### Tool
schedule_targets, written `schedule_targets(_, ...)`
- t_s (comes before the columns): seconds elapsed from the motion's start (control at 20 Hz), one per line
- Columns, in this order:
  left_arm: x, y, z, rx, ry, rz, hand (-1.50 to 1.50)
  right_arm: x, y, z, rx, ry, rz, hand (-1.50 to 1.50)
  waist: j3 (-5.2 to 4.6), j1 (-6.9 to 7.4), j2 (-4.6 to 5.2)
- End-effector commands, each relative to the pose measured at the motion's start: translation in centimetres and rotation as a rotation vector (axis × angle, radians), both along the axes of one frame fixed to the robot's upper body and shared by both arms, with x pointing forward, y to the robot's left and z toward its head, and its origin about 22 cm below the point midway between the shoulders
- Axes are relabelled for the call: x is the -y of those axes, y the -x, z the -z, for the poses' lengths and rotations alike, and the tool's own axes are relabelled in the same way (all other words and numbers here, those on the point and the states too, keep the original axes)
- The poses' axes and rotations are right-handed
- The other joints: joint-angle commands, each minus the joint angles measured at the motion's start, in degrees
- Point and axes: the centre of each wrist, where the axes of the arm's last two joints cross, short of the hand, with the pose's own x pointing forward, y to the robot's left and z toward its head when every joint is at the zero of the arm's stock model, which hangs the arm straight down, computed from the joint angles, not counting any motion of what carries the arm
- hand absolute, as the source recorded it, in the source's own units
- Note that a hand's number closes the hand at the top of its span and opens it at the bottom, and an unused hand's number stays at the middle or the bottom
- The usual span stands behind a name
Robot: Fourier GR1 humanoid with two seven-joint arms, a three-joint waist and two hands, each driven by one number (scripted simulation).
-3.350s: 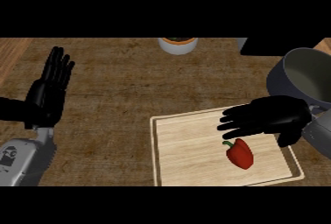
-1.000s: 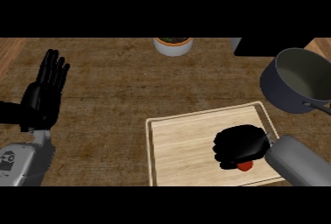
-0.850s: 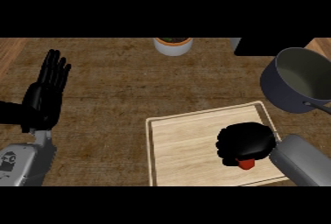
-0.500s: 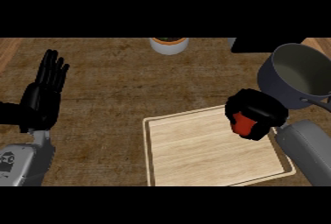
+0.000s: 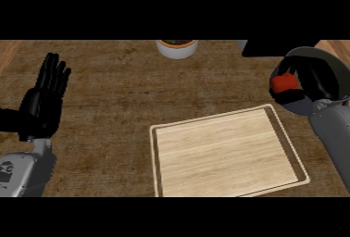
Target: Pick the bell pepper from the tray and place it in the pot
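step: carry – place | right robot hand [image 5: 298, 83] curled round bell pepper [image 5: 282, 84], over pot [image 5: 333, 68] rim | tray [image 5: 226, 155] below-left of it | left robot hand [image 5: 42, 105] open, resting | next – lower, uncurl

Both hands are matte black with slender, segmented fingers and a thumb. The left hand [image 5: 42, 104] joins a grey wrist, below which comes a smooth light-grey forearm [image 5: 24, 176] bearing a small dark marking. Below the right hand [image 5: 301, 81] runs a rounded plain grey forearm.
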Motion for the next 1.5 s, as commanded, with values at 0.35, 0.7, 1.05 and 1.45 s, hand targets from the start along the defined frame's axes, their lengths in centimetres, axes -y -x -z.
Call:
schedule_targets(0.35,0.5,-0.4,-0.5,0.005,-0.008,0.042,0.00,1.6,-3.7,-7.7,0.338,-0.065,0.881,1.50,-0.25,2.95,0.05)
schedule_targets(0.7,0.3,-0.4,-0.2,-0.016,0.010,0.027,0.00,-5.7,-5.5,-7.4,0.239,0.043,1.209,1.50,0.30,2.43,-0.46)
schedule_targets(1.05,0.3,-0.3,-0.2,-0.007,0.019,-0.017,0.00,-4.2,-2.9,-5.6,0.255,0.058,1.299,1.50,0.64,-0.22,-0.60)
schedule_targets(1.45,-0.9,0.5,0.0,-0.002,0.011,0.011,0.00,-0.8,2.4,-3.5,0.244,0.065,1.290,1.50,0.68,0.76,-0.12)
